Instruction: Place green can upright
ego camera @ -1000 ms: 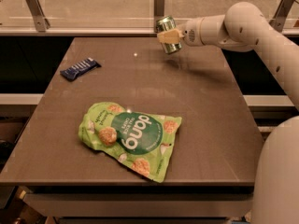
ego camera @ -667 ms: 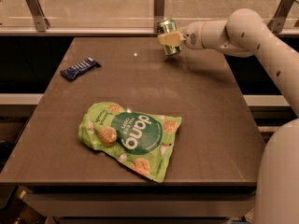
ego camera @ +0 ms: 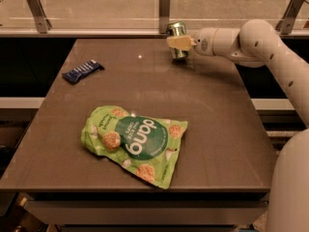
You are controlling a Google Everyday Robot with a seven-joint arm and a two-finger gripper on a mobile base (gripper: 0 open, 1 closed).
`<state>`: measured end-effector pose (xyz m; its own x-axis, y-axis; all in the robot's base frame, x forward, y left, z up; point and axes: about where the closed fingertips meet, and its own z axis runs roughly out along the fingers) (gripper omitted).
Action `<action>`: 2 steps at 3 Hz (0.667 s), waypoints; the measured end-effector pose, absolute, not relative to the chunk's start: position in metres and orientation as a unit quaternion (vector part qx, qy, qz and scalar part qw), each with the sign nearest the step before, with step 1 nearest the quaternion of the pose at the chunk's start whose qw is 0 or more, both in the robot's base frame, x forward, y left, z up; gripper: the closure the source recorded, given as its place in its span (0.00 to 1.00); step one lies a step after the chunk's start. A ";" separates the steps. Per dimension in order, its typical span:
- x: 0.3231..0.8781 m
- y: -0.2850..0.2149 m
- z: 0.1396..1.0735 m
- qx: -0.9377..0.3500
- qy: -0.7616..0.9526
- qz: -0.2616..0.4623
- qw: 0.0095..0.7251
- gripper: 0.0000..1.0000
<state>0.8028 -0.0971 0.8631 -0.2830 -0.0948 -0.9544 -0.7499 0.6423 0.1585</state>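
The green can (ego camera: pixel 177 34) is small and shiny with a silver top. It stands nearly upright at the far edge of the brown table (ego camera: pixel 212 120), right of the middle. My gripper (ego camera: pixel 178 43) reaches in from the right and is shut on the can, with a pale finger (ego camera: pixel 179 42) across its front. The can's base is at or just above the tabletop; I cannot tell whether it touches.
A large green "dang" snack pouch (ego camera: pixel 135 141) lies flat near the table's front. A dark blue snack bar (ego camera: pixel 82 71) lies at the far left. A glass barrier with metal posts (ego camera: pixel 164 6) runs behind the table. My white arm (ego camera: pixel 270 52) spans the right side.
The can has turned from tilted to nearly upright in my gripper and has come down toward the tabletop. The pouch and the bar have not moved.
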 end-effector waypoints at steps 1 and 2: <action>0.803 -0.099 0.862 -0.282 0.735 0.318 0.528 1.00; 0.803 -0.099 0.864 -0.282 0.735 0.318 0.528 1.00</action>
<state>0.8034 -0.0992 0.8638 -0.2826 -0.0788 -0.9560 -0.7512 0.6379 0.1695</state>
